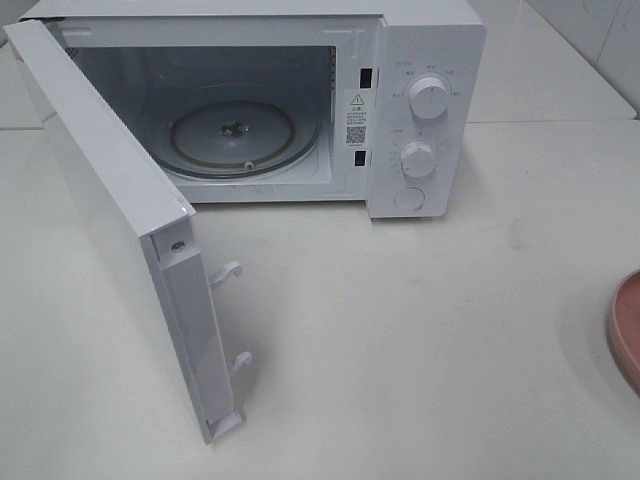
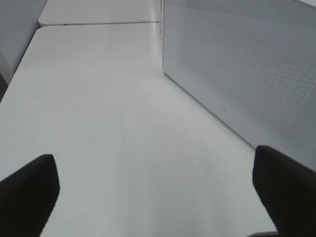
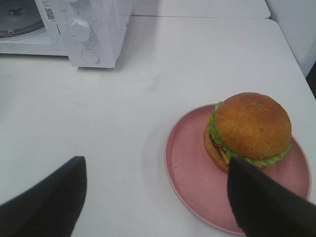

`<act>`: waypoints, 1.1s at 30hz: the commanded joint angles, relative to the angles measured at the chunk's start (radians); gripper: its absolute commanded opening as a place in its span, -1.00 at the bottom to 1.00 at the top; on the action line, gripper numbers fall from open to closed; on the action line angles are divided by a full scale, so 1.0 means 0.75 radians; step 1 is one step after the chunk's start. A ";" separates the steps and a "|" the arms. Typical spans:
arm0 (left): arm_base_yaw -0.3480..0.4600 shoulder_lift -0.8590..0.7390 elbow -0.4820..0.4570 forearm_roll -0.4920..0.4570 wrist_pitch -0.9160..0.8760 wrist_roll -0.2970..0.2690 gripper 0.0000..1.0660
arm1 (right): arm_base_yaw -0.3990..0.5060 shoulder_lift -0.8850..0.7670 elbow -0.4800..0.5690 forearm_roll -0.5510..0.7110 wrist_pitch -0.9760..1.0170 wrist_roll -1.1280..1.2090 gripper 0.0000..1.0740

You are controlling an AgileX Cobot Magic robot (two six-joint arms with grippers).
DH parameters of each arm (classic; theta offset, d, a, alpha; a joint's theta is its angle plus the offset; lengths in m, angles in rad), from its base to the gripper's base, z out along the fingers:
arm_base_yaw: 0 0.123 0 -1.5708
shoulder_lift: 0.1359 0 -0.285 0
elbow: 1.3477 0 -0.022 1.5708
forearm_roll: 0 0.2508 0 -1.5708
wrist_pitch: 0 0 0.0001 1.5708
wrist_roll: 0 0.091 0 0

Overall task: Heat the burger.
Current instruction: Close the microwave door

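1. The burger [image 3: 252, 129] sat on a pink plate [image 3: 190, 173] near the table's [image 1: 420, 340] right edge.
2. The microwave [image 1: 425, 60] door [image 1: 110, 230] stood wide open.
3. Left gripper [image 2: 158, 190] and right gripper [image 3: 158, 197] fingers were spread, holding nothing.

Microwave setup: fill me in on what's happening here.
The white microwave stands with its door swung wide open and its glass turntable bare. The golden-bunned burger with green lettuce sits on a round pink plate on the white table. The right claw hovers open beside the burger, touching nothing; the left claw is open over bare table.
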 commanded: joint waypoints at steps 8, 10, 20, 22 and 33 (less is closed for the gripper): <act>0.005 -0.009 0.005 -0.004 -0.009 0.000 0.88 | -0.009 -0.040 0.001 0.004 -0.003 -0.019 0.42; 0.005 -0.009 0.005 -0.004 -0.009 0.000 0.88 | -0.009 -0.040 0.001 0.004 -0.003 -0.019 0.42; 0.005 -0.009 0.005 -0.004 -0.009 0.000 0.88 | -0.009 -0.040 0.001 0.004 -0.003 -0.019 0.42; 0.005 -0.009 0.005 -0.004 -0.009 0.000 0.88 | -0.009 -0.040 0.001 0.004 -0.003 -0.019 0.42; 0.005 -0.009 0.005 -0.009 -0.009 -0.001 0.88 | -0.009 -0.040 0.001 0.004 -0.003 -0.019 0.42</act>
